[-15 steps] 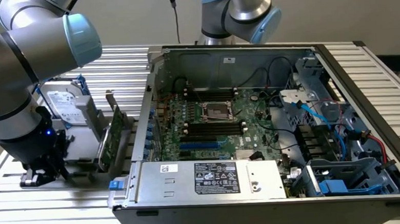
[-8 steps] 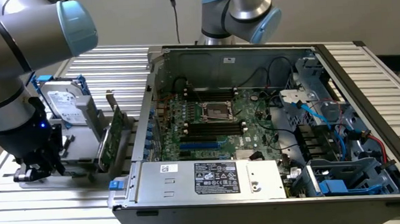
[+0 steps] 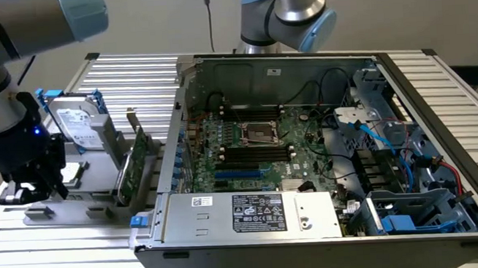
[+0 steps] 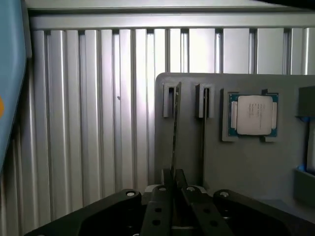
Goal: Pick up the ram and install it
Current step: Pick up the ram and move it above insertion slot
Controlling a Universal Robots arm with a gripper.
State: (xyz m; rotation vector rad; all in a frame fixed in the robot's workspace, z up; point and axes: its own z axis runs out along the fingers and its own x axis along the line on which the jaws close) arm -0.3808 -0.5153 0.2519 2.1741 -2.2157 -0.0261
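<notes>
Over at the exterior view's left, the arm has its gripper (image 3: 37, 189) down over a grey holder plate (image 3: 94, 178) that sits on the slatted metal worktop (image 3: 32, 255). From the wrist camera, the ram (image 4: 175, 128) stands on edge in the plate's first slot, a thin dark sliver. The black fingers (image 4: 158, 206) are closed in on its near end, clamped on it as far as I can judge. I can't tell whether it has lifted clear of its slot.

Just beside it a second stick (image 4: 203, 132) stands in the next slot, and beyond that a processor (image 4: 253, 114) lies flat in its own recess.

Moving right in the exterior view, a hard drive (image 3: 79, 121) and a green expansion card (image 3: 134, 167) stand upright on the same plate. Then comes the open computer case (image 3: 433, 99), with the motherboard (image 3: 306, 161) and its black memory slots (image 3: 256, 151) exposed.

The ram looks light and stiff, but thin and easily damaged. I'd say it wants holding on its flat faces along the upper edge, near mid-length, well off the contact edge. A pinch out at one end may let it pivot between the fingers
</notes>
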